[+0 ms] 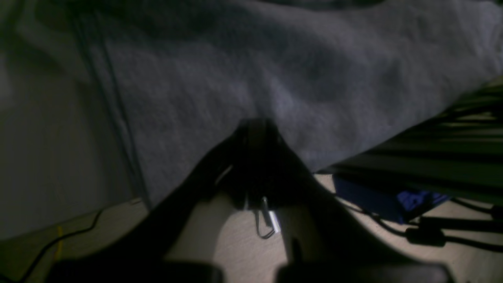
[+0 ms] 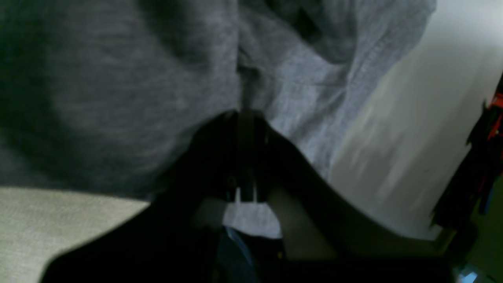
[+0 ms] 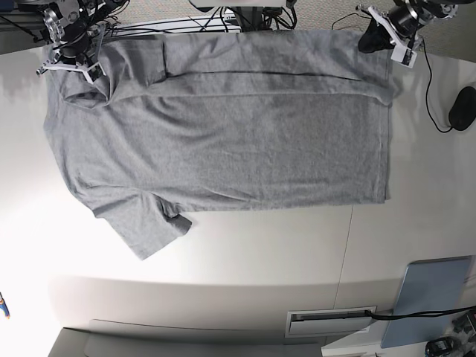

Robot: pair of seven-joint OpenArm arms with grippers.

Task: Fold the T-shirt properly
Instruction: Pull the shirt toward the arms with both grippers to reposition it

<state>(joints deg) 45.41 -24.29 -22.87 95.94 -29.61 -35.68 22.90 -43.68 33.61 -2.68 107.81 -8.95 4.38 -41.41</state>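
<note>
Both end effectors (image 1: pixel 255 129) (image 2: pixel 245 118) clamped on grey T-shirt (image 3: pixel 223 126).

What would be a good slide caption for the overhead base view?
Two robot arms pinch the far edge of a grey T-shirt spread on a white table, starting a lengthwise fold.

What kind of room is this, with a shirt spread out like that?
Probably a robotics lab or test bench, not a home. A grey T-shirt lies on a plain white table, with a robot hand at each far corner, loose cables trailing off the edge, and a computer mouse.
</note>
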